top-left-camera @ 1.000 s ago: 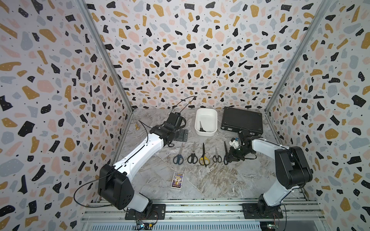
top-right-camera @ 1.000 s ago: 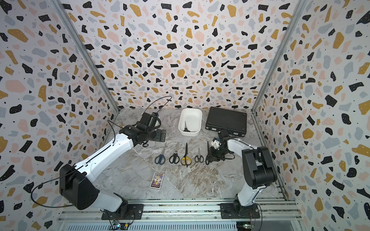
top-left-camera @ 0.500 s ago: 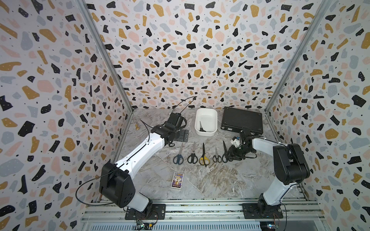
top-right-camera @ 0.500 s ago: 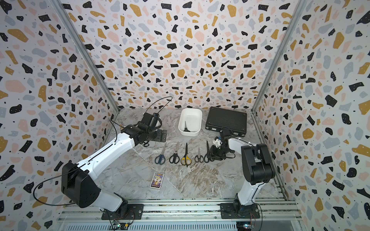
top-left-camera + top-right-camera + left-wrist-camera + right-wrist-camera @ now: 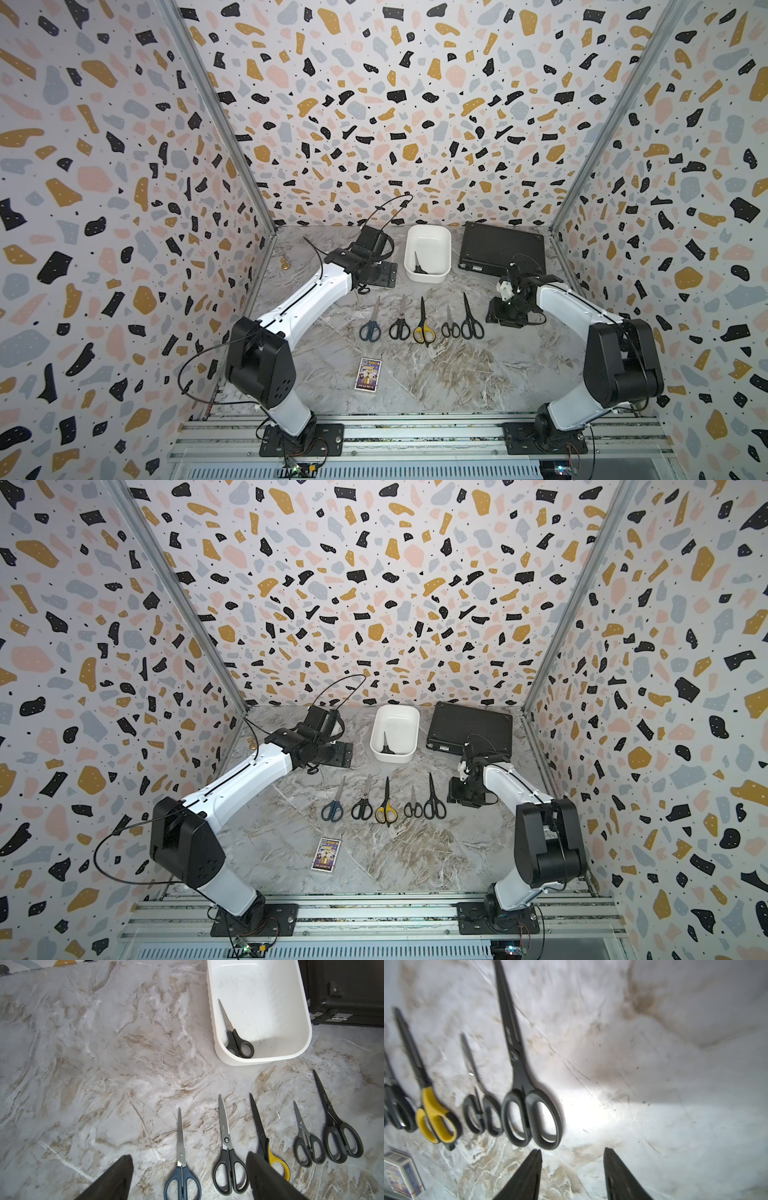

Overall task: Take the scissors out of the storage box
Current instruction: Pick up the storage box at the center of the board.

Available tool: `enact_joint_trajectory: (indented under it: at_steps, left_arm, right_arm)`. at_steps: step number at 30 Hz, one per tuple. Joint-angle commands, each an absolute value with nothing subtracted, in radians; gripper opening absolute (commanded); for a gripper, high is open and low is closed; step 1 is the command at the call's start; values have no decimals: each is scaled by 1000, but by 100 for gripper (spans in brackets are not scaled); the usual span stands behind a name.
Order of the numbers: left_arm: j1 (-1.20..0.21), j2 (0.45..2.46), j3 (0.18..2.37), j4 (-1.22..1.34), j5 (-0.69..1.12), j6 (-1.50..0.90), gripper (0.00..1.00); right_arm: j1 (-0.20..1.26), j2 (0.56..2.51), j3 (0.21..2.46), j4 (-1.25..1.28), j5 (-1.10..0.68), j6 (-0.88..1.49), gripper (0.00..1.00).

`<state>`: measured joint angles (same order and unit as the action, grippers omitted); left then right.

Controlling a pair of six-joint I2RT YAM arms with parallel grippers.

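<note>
Counted five scissors [image 5: 422,316] in a row on the table [image 5: 457,374], a sixth black pair [image 5: 233,1034] lying inside the storage box [image 5: 428,277]. Saw left claw [image 5: 188,1155] spread wide, empty; right claw [image 5: 572,1149] parted, empty, beside the largest black pair [image 5: 519,1076].

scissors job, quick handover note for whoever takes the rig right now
Left hand: open, empty, beside the storage box.
Right hand: open, empty, next to the large black scissors at the row's end.
Done: a row of five pairs lies on the table.
Left: one black pair is in the box; take it out.
</note>
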<state>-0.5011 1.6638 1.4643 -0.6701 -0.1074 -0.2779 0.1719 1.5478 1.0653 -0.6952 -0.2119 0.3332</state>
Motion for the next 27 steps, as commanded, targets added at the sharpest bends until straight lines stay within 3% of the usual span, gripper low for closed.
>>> enact_joint_trajectory:
  at_steps: [1, 7, 11, 22, 24, 27]
  left_arm:
    - [-509, 1661, 1504, -684, -87, -257, 88]
    - [-509, 1642, 1547, -702, -153, -170, 90]
    - [-494, 1643, 1583, -748, -230, -119, 99]
    - [-365, 1605, 1529, -718, -193, -93, 100]
    - [-364, 1584, 1506, -702, -168, -96, 95]
    - [-366, 1566, 1486, -679, -123, -124, 80]
  right_arm:
    - [197, 1553, 1232, -652, -162, 352, 54]
    - [250, 1831, 1604, -667, -213, 350, 56]
    - [290, 2000, 1804, -717, -205, 338, 57]
    - [322, 2255, 2090, -817, -156, 353, 57]
    - [322, 2285, 2109, -825, -148, 362, 56]
    - [322, 2328, 2141, -840, -140, 373, 53]
